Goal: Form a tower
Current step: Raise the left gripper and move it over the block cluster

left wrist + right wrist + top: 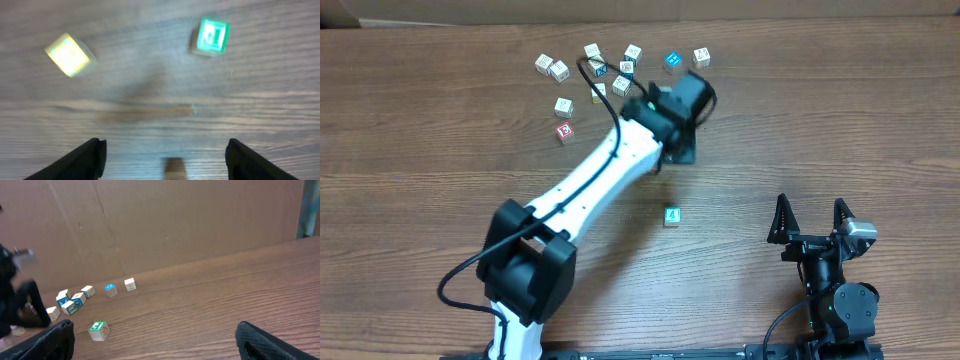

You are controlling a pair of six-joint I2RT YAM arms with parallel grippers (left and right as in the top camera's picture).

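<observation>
No tower shows in any view; the cubes I see lie singly. A green-faced cube (671, 216) (98, 329) sits alone mid-table. My left gripper (682, 118) (167, 161) hovers over the table near the far cluster, jaws open. A blurred brownish shape (174, 168) sits low between its fingers; I cannot tell what it is. Beyond them lie a yellow cube (70, 54) and a green-framed cube (212, 36). My right gripper (810, 216) (160, 343) stands wide open and empty near the front right.
Several loose letter cubes (595, 68) (70, 302) cluster at the far side, with a blue cube (672, 61) (109, 288), a white cube (701, 57) (130, 284) and a red cube (564, 131). The left arm (590, 180) crosses the table diagonally.
</observation>
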